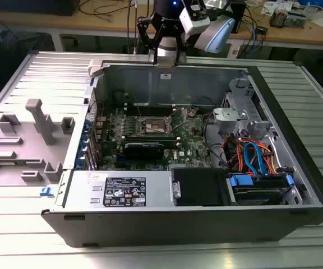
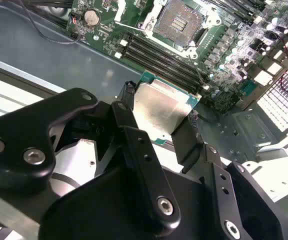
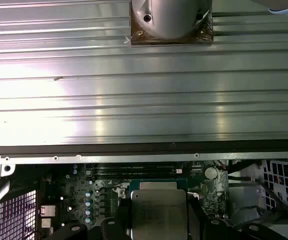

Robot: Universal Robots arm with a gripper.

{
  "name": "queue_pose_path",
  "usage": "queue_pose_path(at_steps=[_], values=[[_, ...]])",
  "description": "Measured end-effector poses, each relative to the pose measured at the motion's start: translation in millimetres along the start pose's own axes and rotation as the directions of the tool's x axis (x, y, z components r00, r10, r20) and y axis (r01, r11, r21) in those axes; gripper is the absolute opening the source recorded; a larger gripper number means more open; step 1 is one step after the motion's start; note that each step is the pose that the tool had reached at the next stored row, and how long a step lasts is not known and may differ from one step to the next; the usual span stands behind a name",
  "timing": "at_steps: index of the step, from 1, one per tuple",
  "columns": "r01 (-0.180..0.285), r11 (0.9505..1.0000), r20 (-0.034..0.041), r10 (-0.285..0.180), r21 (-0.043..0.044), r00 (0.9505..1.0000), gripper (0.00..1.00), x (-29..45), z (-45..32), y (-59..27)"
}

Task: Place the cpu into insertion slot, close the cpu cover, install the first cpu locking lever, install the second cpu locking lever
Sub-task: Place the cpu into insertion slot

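Nearest me, at six o'clock of the open case (image 1: 167, 224), sits the labelled power box (image 1: 122, 191). At four o'clock there is a tangle of orange and blue cables (image 1: 254, 157). Outside the case, at nine o'clock, a grey plastic fixture (image 1: 35, 131) stands on the ribbed table (image 1: 150, 259).

Further in lies the green board (image 1: 192, 143). The slot (image 1: 155, 126) is at about ten o'clock from the case's middle, and in the second wrist view the slot (image 2: 179, 22) shows its pin field uncovered.

At twelve o'clock, above the case's far wall, hangs the gripper (image 1: 162, 47). In both wrist views its fingers (image 2: 134, 137) are clenched on the cpu (image 2: 161, 107) (image 3: 158, 212), pinching two opposite edges with the silver top facing the cameras. The cpu is up in the air, well apart from the slot, and the long black memory slots (image 2: 159, 56) lie between them.
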State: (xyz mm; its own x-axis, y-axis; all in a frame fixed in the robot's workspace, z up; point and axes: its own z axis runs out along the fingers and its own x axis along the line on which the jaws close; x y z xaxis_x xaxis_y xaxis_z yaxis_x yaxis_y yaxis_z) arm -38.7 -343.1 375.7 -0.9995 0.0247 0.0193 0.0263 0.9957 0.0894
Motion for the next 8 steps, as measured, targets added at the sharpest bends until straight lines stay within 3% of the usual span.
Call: queue_pose_path(at_steps=[8], values=[[0.000, 1.0000, 0.0000, 0.000, 0.0000, 1.0000, 0.54, 0.0, 0.0, 0.0]])
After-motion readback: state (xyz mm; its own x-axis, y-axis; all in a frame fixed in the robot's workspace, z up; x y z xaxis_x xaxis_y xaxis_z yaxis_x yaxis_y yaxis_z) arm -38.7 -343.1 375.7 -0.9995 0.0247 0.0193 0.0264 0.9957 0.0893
